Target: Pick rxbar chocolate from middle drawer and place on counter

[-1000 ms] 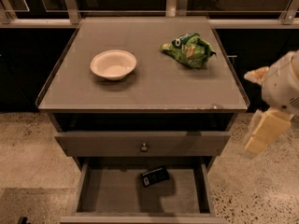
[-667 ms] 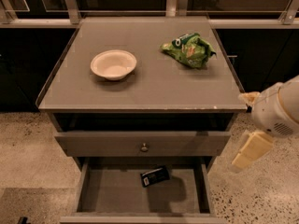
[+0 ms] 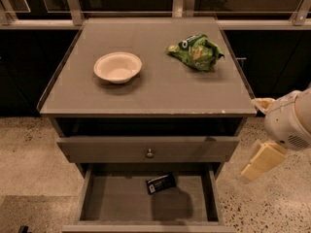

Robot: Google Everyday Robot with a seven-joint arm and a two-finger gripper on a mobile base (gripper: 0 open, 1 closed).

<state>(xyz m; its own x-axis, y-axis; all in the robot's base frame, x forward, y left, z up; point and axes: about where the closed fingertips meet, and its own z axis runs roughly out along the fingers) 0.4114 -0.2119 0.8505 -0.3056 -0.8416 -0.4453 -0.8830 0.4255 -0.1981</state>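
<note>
The rxbar chocolate (image 3: 161,183), a small black wrapper with a white label, lies flat on the floor of the open middle drawer (image 3: 116,200), near its back and centre. The counter (image 3: 160,89) is the grey cabinet top above. My gripper (image 3: 261,161) hangs at the right, beside the cabinet's right side, level with the drawers and outside them. It is well to the right of the bar and holds nothing that I can see.
A white bowl (image 3: 117,67) and a green snack bag (image 3: 195,50) sit on the counter. A shut drawer front with a round knob (image 3: 149,153) is above the open drawer. Speckled floor lies on both sides.
My gripper has come down and to the left along the cabinet's right side. The bar, bowl and bag have not moved.
</note>
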